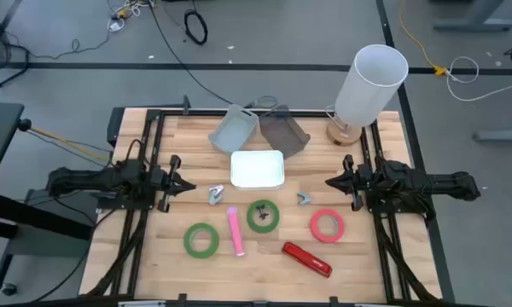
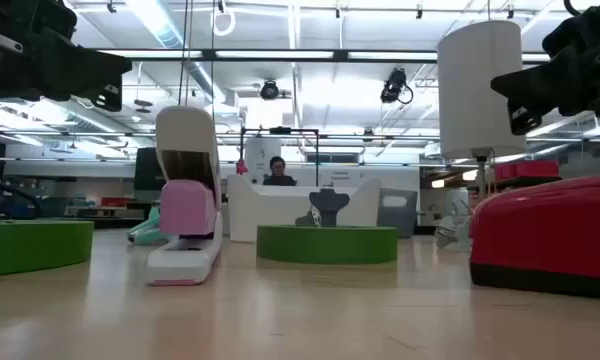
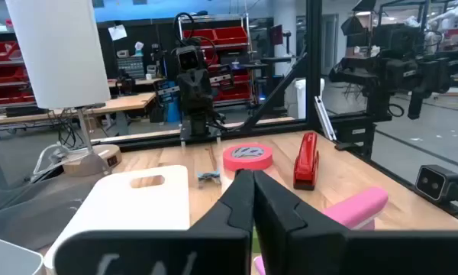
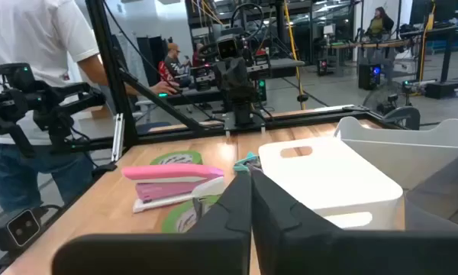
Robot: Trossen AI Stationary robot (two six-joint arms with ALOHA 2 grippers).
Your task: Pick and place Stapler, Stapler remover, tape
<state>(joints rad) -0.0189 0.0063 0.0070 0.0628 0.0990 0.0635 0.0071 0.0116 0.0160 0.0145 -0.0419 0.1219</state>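
Note:
A pink stapler (image 1: pixel 235 232) lies mid-table between two green tape rolls (image 1: pixel 201 240) (image 1: pixel 262 216). A red tape roll (image 1: pixel 327 225) and a red stapler (image 1: pixel 307 259) lie flat to their right. Two small metal staple removers (image 1: pixel 216 195) (image 1: pixel 304 199) sit nearer the white bin. My left gripper (image 1: pixel 186 183) hovers shut at the table's left, pointing level toward the middle, fingertips together in its wrist view (image 3: pixel 248 183). My right gripper (image 1: pixel 328 181) mirrors it from the right, also shut (image 4: pixel 249 179). Neither touches anything.
A white bin (image 1: pixel 256 169) stands mid-table, with a blue-grey bin (image 1: pixel 233 130) and a dark grey bin (image 1: pixel 283 132) behind it. A white lamp (image 1: pixel 371 81) stands at the far right corner. A person (image 4: pixel 38 76) stands beyond the table's near edge.

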